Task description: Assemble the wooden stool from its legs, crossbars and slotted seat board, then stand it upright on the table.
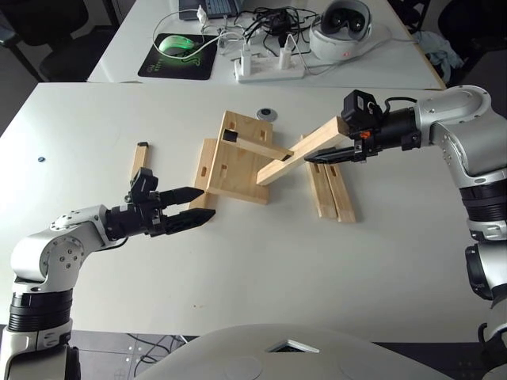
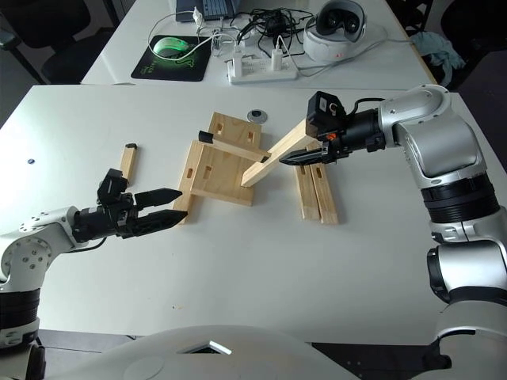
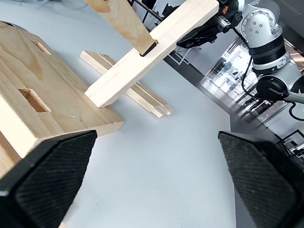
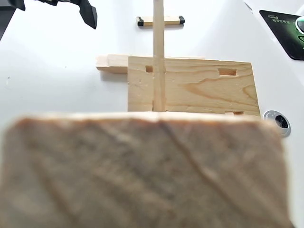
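Right end effector grips the stiff, light leg at its end, prone to levering; left end effector gapes wide.

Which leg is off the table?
The leg clamped in the right gripper, slanting over the seat board; the two legs beside it lie flat on the table.

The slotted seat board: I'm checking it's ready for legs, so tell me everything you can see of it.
The seat board is a pale wooden rectangle with rectangular slots cut into it. It lies on the white table, one edge seemingly overlapping another wooden piece. A crossbar and the low end of a raised leg hang over it; whether they touch is unclear.
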You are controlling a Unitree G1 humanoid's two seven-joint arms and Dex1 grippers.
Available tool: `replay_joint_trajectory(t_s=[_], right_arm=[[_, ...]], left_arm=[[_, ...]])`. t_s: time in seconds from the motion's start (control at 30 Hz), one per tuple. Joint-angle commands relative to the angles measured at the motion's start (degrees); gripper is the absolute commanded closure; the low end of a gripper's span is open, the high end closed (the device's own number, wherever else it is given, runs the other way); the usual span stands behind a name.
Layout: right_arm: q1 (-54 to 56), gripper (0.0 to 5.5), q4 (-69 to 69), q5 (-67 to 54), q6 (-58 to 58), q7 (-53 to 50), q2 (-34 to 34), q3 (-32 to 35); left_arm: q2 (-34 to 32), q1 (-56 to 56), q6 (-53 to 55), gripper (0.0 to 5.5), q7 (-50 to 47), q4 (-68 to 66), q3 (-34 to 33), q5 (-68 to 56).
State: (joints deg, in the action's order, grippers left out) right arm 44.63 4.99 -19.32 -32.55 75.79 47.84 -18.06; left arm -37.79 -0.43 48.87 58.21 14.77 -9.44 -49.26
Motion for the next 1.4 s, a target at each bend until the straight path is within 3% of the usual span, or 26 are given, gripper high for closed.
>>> replay_joint_trajectory(t_s=[0.03, 0.37, 0.4, 0.7, 0.97, 1.1, 1.23, 1.33, 1.4], right_arm=[[4.6, 3.45, 2.3, 3.7, -0.4, 2.1, 0.5, -1.4], [8.5, 3.45, 3.9, 7.7, 0.8, 6.3, -0.3, -1.6], [8.5, 3.09, 4.0, 8.0, 1.0, 6.5, -0.5, -1.4], [9.5, 1.99, 5.9, 8.3, 1.3, 5.1, -2.3, 0.4], [0.1, 0.82, 7.6, 12.9, 6.3, 3.3, 5.3, 2.8], [-6.1, 0.78, 7.2, 10.1, 4.0, 1.6, 6.8, 7.5], [-10.5, 0.78, 9.9, 6.0, 3.1, -7.5, 1.1, 15.9], [-11.5, 0.78, 10.4, 4.8, 3.2, -10.5, -1.1, 18.3], [-13.7, 0.78, 13.4, 4.7, 2.6, -22.0, -10.9, 19.8]], left_arm=[[1.3, 1.6, -0.7, 0.77, -1.8, 1.8, -0.2, -0.3], [3.8, 4.4, -2.1, 0.77, -4.3, 3.5, -0.6, -0.8], [4.0, 4.5, -2.2, 0.77, -4.5, 3.5, -0.6, -0.9], [4.2, 4.7, -2.7, 0.77, -4.7, 3.3, -0.3, -1.1], [2.3, 5.7, -1.8, 0.77, -3.8, 3.6, -1.2, -1.6], [1.2, 6.2, -1.3, 0.77, -3.7, 3.7, -2.1, -2.1], [0.9, 6.8, -1.4, 0.77, -4.5, 4.5, -3.2, -2.6], [1.1, 7.3, -1.5, 0.77, -5.1, 5.2, -3.7, -2.9], [5.1, 11.0, -5.8, 0.77, -10.5, 7.7, -9.5, -2.6]])
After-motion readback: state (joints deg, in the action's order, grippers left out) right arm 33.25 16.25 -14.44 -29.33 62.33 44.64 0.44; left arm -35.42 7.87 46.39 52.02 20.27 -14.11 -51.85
